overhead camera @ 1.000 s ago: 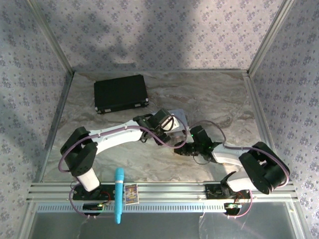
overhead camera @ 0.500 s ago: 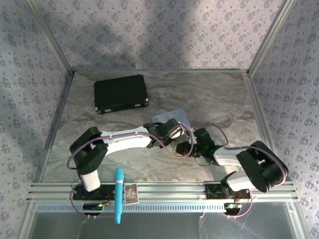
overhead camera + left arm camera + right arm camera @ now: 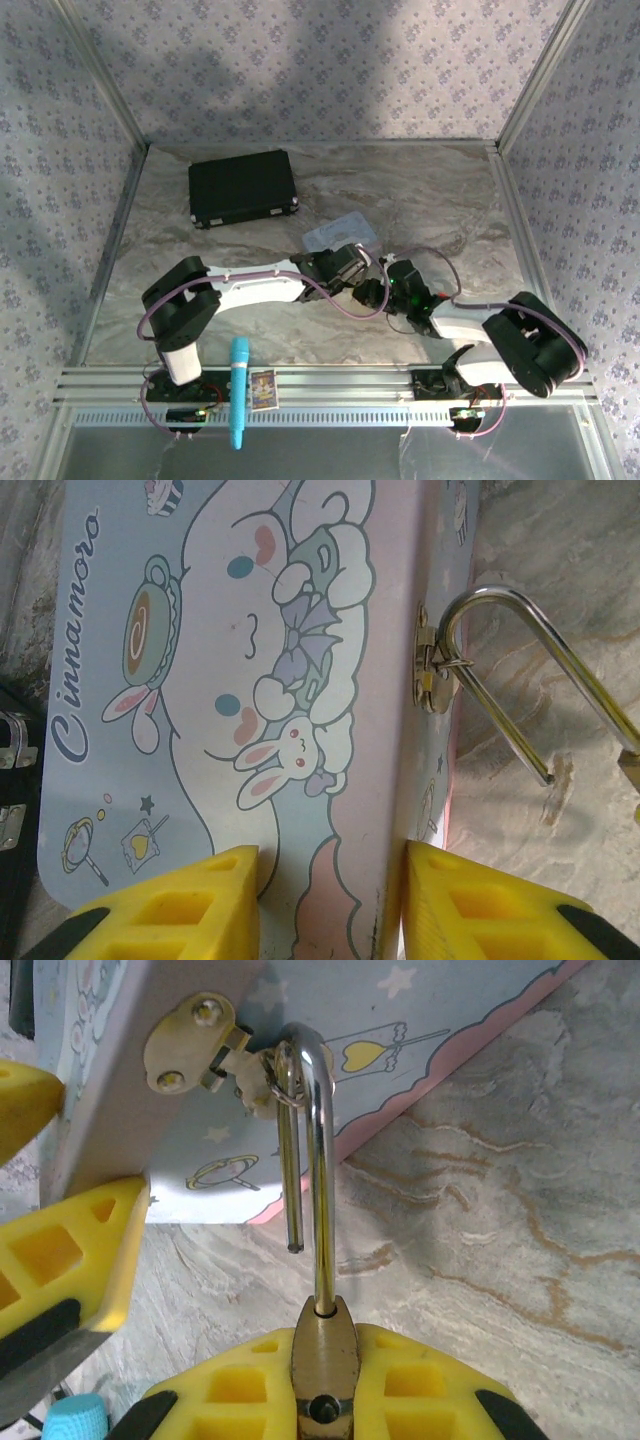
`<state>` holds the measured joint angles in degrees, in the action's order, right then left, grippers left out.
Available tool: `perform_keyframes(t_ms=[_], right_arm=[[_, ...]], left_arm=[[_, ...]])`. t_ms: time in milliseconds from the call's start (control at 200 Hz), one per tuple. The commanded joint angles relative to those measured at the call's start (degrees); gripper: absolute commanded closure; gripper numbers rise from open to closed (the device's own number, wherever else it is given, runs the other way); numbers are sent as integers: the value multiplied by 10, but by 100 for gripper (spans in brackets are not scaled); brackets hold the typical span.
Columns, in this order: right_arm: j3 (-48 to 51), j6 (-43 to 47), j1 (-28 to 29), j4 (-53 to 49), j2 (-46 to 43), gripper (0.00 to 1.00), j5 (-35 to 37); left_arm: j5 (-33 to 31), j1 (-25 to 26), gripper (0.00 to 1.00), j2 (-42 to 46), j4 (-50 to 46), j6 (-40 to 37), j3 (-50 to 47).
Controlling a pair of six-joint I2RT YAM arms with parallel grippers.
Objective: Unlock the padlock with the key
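Marble tabletop (image 3: 450, 200), "Cinnamoro" tin (image 3: 200, 680) clamped by left end effector (image 3: 332, 865), right end effector (image 3: 325, 1385) grasping padlock (image 3: 322, 1345).

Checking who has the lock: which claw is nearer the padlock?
Right. The right claw is shut on the padlock body, with the shackle hooked through the hasp. The left claw grips the tin itself, beside the shackle without touching it.

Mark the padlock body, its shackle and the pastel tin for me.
padlock body (image 3: 322, 1355): right wrist view, brass face just below the shackle.
shackle (image 3: 321, 1180): right wrist view, long straight leg.
pastel tin (image 3: 230, 630): left wrist view, printed lid.
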<state>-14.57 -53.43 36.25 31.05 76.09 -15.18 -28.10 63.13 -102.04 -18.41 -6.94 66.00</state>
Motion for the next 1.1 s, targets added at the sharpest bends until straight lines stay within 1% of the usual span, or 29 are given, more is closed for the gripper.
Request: perform_keyframes(t_ms=[0,140,305,395,590,755,805,874,1094], right_arm=[[-19,-29,-2,57,11,100,57],[-25,-57,5,111,54,100,68],[-34,-71,10,173,96,100,67],[-43,-72,8,148,88,100,75],[-40,-85,-8,161,86,100,80],[-51,-86,-19,149,88,100,78],[-46,-96,-26,164,90,100,79],[-47,-105,-34,175,94,100,72],[-62,-107,-61,138,89,100,39]], left_arm=[[87,6,65,-50,-79,34,-41],[98,12,65,-53,-72,41,-43],[91,16,65,-60,-71,40,-45],[88,17,66,-59,-68,42,-48],[77,19,66,-67,-74,46,-45],[76,22,67,-69,-60,54,-54],[77,23,67,-68,-55,55,-58],[78,23,67,-68,-53,58,-61],[77,24,67,-69,-44,61,-69]])
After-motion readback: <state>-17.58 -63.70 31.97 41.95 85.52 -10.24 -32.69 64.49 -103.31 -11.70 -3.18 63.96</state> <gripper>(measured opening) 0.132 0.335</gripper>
